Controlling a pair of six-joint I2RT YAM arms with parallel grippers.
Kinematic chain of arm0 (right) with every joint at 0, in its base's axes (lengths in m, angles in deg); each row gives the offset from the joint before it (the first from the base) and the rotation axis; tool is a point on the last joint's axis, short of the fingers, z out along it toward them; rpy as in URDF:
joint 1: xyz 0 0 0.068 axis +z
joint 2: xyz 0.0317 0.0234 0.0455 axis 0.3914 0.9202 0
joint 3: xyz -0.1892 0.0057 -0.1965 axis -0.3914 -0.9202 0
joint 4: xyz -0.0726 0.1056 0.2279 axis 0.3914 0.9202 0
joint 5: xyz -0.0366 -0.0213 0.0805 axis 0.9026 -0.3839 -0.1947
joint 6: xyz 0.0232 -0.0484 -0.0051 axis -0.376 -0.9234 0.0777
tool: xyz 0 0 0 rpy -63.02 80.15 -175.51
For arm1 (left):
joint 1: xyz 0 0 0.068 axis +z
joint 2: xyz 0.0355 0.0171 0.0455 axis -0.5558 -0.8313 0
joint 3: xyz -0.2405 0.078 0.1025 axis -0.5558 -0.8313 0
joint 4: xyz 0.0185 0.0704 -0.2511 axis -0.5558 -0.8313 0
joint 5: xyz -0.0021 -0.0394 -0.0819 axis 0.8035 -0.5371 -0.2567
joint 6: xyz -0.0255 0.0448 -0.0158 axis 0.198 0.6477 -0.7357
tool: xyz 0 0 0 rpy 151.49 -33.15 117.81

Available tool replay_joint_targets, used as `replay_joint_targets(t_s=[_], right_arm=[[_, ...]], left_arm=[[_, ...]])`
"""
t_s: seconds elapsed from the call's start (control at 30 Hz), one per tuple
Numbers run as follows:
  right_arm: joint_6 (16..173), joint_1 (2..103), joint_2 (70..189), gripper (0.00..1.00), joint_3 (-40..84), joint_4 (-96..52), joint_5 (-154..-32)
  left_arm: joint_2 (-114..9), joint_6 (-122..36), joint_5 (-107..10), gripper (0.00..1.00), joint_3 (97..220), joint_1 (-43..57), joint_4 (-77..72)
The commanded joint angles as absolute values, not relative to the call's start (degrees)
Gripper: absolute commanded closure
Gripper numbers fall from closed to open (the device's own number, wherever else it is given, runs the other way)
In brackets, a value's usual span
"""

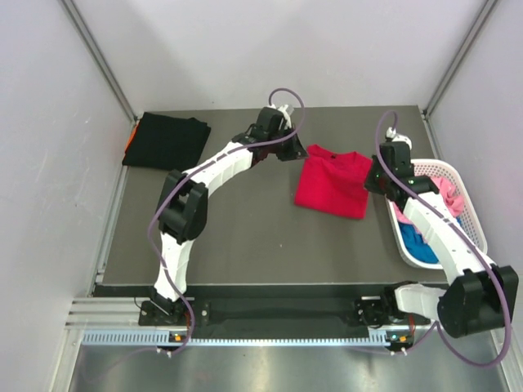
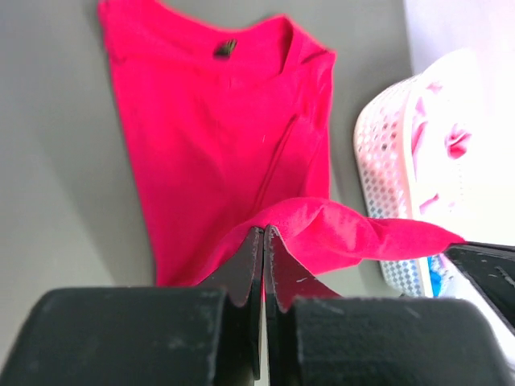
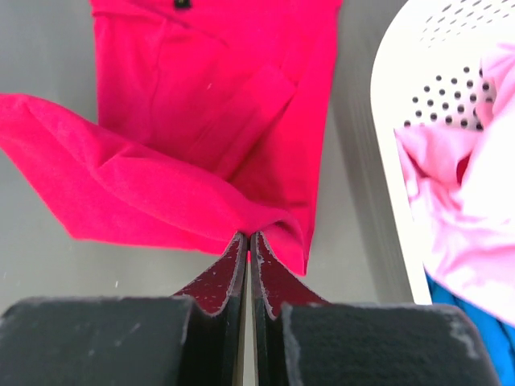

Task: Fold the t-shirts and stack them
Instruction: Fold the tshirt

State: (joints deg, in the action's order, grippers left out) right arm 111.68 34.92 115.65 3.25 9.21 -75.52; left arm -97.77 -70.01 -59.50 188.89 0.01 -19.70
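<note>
A bright red t-shirt [image 1: 333, 184] lies partly folded on the dark table, right of centre. My left gripper [image 1: 292, 152] is at its far left corner, shut on a lifted fold of the red cloth [image 2: 338, 229]. My right gripper [image 1: 375, 181] is at its right edge, shut on another raised fold [image 3: 121, 185]. Both pairs of jaws pinch red fabric at their tips, seen at my left gripper [image 2: 265, 232] and my right gripper [image 3: 246, 236]. The collar end lies flat [image 2: 225, 48]. A folded black t-shirt [image 1: 167, 140] rests at the far left, an orange edge [image 1: 129, 140] showing under it.
A white lattice basket [image 1: 474, 214] stands at the table's right edge, close beside my right arm. It holds a pink shirt [image 1: 448, 194] and a blue one [image 1: 418, 243]. The basket wall [image 3: 402, 104] is just right of the red shirt. Pale walls surround the table.
</note>
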Motion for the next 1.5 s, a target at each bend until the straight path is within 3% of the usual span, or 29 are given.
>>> replay_joint_targets(t_s=[0.0,0.5,0.77,1.07,1.2,1.3,1.37,1.43,1.47], right_arm=[[111.09,33.15,117.44,1.0,6.42,2.57,-75.7],[110.74,26.03,127.63,1.0,8.0,-7.89,-79.92],[109.95,20.59,136.94,1.0,12.3,-10.89,-87.47],[110.39,16.89,146.52,1.0,17.57,-15.11,-96.78],[110.3,16.8,151.53,1.0,20.92,-14.84,-97.32],[111.09,16.8,153.99,1.0,22.67,-15.2,-97.59],[111.18,16.8,155.05,0.98,24.42,-14.85,-97.24],[110.75,16.8,156.11,0.95,25.75,-13.8,-97.24],[110.83,16.8,156.2,0.93,26.01,-13.53,-97.24]], left_arm=[[-100.11,-71.74,-64.51,1.0,192.06,1.5,-8.36],[-115.05,-84.21,-68.56,1.0,202.78,2.91,7.46],[-123.12,-84.75,-66.09,1.0,211.74,4.93,7.13],[-129.37,-84.84,-65.83,1.0,216.48,6.08,17.94],[-131.75,-83.96,-64.69,0.95,217.28,6.08,21.36],[-132.1,-82.38,-62.94,0.98,216.94,6.6,20.66],[-132.54,-82.38,-62.49,0.86,216.93,7.04,21.45],[-132.72,-82.11,-62.75,0.61,217.02,7.48,21.63],[-132.37,-81.68,-63.27,0.58,217.02,8.18,21.02]])
